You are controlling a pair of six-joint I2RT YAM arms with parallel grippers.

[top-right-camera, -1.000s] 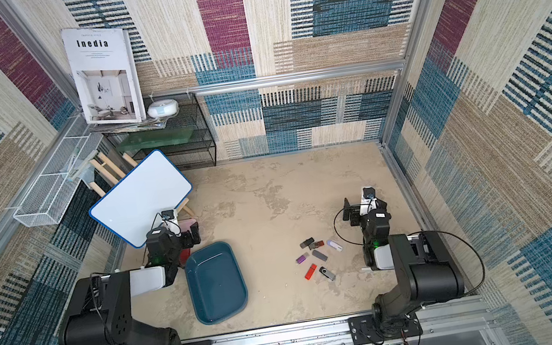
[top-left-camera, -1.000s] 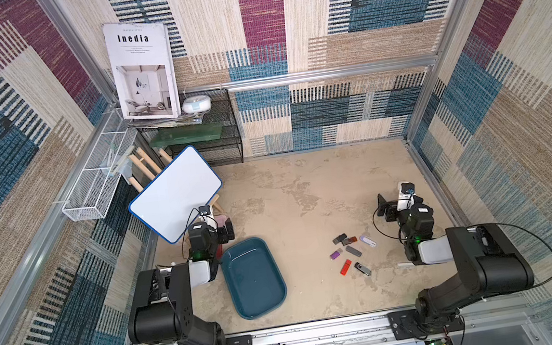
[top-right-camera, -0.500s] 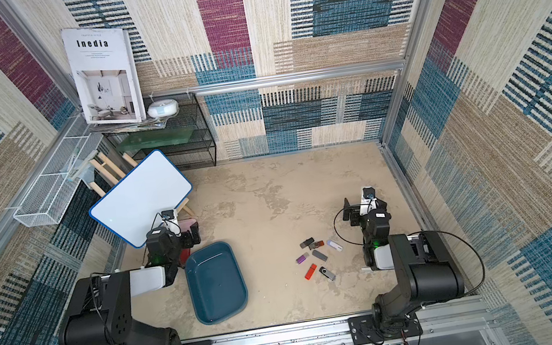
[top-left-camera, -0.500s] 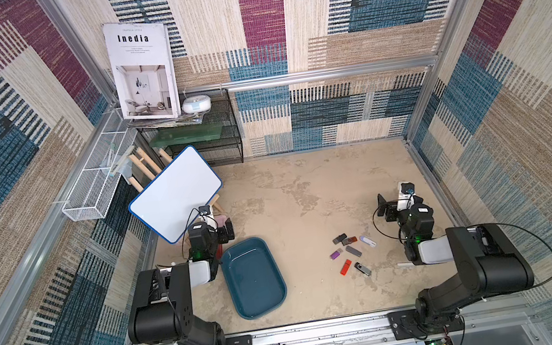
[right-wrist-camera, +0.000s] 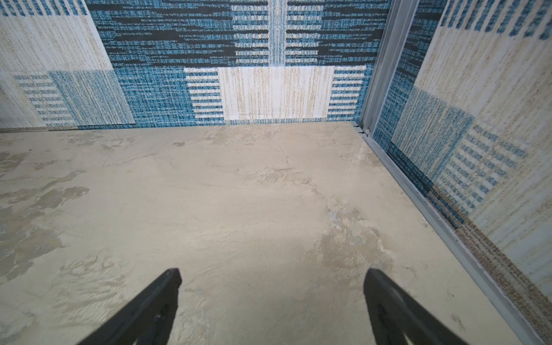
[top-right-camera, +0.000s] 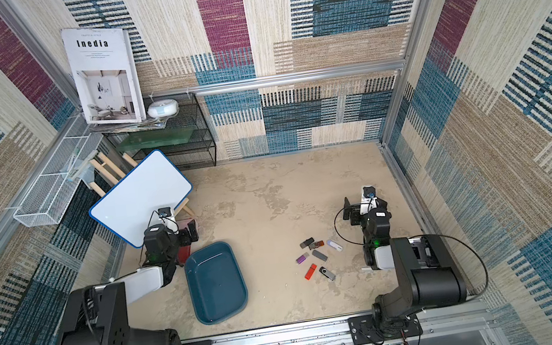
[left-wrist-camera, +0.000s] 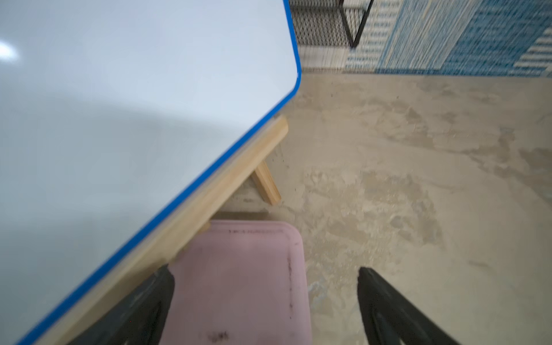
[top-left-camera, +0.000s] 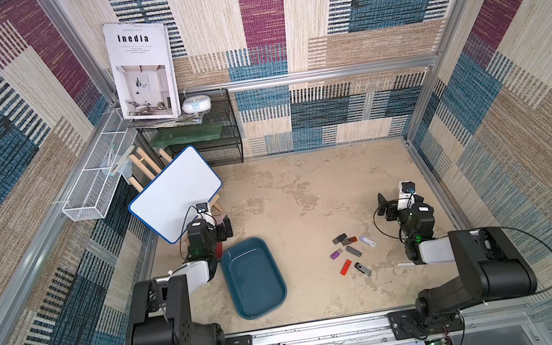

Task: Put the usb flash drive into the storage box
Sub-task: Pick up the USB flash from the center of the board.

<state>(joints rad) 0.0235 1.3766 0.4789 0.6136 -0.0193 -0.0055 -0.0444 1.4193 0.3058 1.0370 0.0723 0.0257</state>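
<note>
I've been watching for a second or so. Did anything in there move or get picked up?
Only the arms shifted a little. The left end effector and right end effector stayed nearly where they were, open and holding nothing. The USB flash drives lie in the same scatter on the table, and the storage box is still empty.

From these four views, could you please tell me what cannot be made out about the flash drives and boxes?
- USB flash drives: too small in both top views to tell cap ends; absent from both wrist views.
- Pink box: blurred, cut off by the left wrist view's edge.
- Red case: largely hidden under the left arm in both top views.
- Left gripper: open by the pink box; contact unclear.
</note>
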